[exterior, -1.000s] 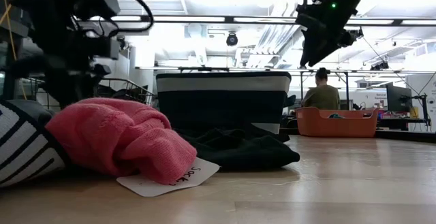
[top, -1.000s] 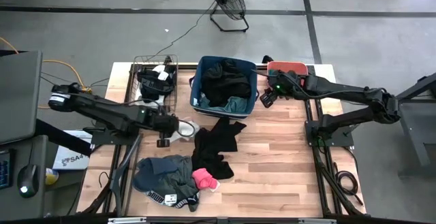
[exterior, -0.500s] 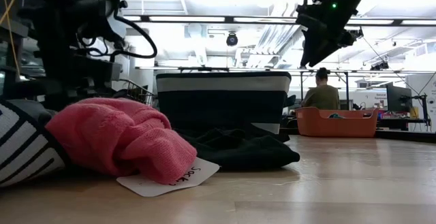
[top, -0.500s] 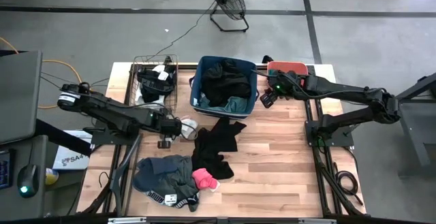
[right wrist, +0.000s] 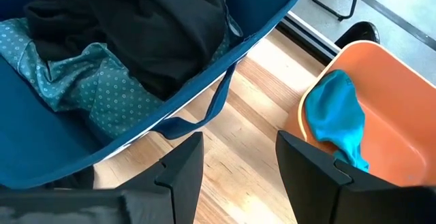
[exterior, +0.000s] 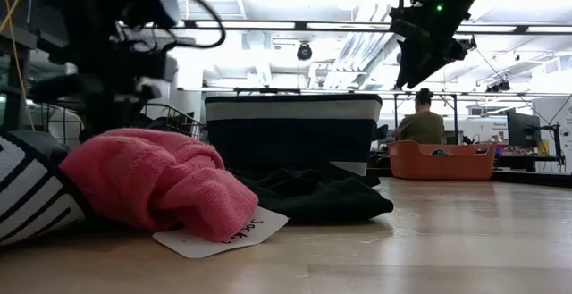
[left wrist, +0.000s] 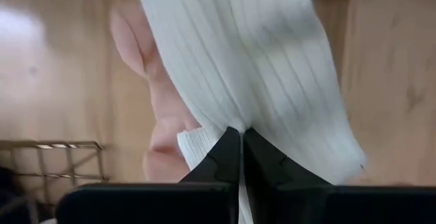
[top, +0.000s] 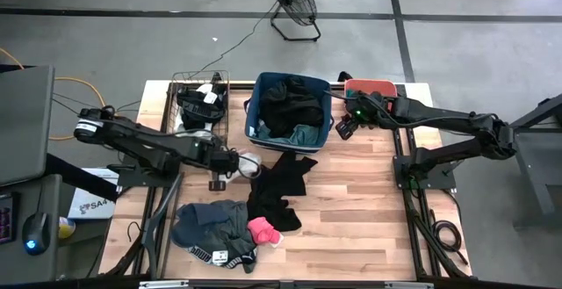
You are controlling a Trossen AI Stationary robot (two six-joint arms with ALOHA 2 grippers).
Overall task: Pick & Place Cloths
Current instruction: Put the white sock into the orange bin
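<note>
1. The left pincer is low over the table, just left of the black cloth. Its fingers are pressed together on a fold of the white cloth, so it is grasping this piece.
2. The white cloth lies at the tip of the left pincer, between the wire basket and the black cloth. In the left wrist view its ribs run away from the fingers, so the long axis goes forward from the pincer.
3. The blue bin is behind the held cloth, toward the far edge and a little right. I judge that the coming move depends on this: lift, then carry the piece there.
4. The right pincer hangs in the air between the blue bin and the coral tub, fingers apart and holding nothing. The left arm is clearly nearer to the loose cloths.
5. Other cloths: a grey pile and a pink piece at the near edge.
6. The high view shows only a small white patch, while the left wrist view shows the grip itself. The right wrist view shows a teal cloth inside the tub, which the high view barely shows. The low view shows the pink piece very near, but hides the white one.
</note>
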